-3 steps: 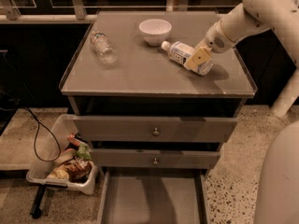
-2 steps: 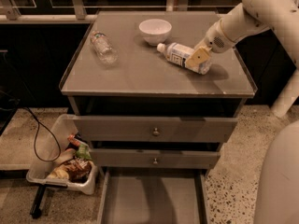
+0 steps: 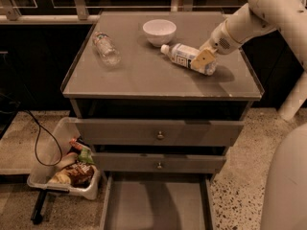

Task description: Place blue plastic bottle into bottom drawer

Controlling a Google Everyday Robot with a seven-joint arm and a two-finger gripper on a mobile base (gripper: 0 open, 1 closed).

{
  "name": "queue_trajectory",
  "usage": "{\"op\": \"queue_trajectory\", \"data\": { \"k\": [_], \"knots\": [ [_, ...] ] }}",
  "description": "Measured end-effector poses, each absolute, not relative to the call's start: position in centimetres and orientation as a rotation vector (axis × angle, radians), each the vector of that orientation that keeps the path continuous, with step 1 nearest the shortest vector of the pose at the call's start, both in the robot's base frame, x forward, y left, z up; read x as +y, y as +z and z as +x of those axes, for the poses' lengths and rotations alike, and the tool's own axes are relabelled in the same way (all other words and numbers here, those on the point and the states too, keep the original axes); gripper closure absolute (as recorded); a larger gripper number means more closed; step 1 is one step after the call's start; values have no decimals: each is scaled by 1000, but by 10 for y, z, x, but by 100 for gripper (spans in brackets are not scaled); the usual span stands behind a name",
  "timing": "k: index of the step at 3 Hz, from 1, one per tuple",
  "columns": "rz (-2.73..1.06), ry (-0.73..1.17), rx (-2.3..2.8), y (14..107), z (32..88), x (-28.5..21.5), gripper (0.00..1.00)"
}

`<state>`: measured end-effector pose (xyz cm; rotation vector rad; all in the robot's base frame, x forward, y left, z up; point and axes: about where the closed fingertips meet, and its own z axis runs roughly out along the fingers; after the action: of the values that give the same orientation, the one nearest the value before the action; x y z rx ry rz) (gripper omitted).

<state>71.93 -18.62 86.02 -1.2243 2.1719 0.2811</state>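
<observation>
I have the claw (image 3: 204, 61) at the right side of the tabletop (image 3: 144, 78), in the upper right of the frame, with the white arm (image 3: 261, 11) reaching in from the top right corner. It is closed on the blue plastic bottle (image 3: 182, 55), gripping the bottom end. One tan finger (image 3: 202, 58) lies across the near side of the bottle, and the other is hidden behind it.

The bottle lies almost flat, its white cap pointing to the upper left, toward the white bowl (image 3: 159, 31). Cap and bowl are near each other but not touching. I cannot tell whether the bottle rests on the tabletop or is raised just off it; a shadow falls on the surface below and to the right of it.

A clear crinkled bottle (image 3: 105, 47) lies on its side at the left of the tabletop, well apart from the claw.

Below the tabletop, the top drawer (image 3: 158, 132) and the middle drawer (image 3: 158, 163) each sit slightly pulled out. The bottom drawer (image 3: 153, 205) is pulled far out at the bottom centre of the frame, showing its flat grey floor.

On the floor at lower left I see a clear bin (image 3: 45, 152) holding snack packets, with a black cable (image 3: 44, 145) looping over it.
</observation>
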Motion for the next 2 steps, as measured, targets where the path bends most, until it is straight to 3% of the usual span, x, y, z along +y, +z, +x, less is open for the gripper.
{"op": "queue_trajectory", "data": {
  "k": [2],
  "knots": [
    [-1203, 235, 2146, 880, 665, -190, 100]
  ]
}}
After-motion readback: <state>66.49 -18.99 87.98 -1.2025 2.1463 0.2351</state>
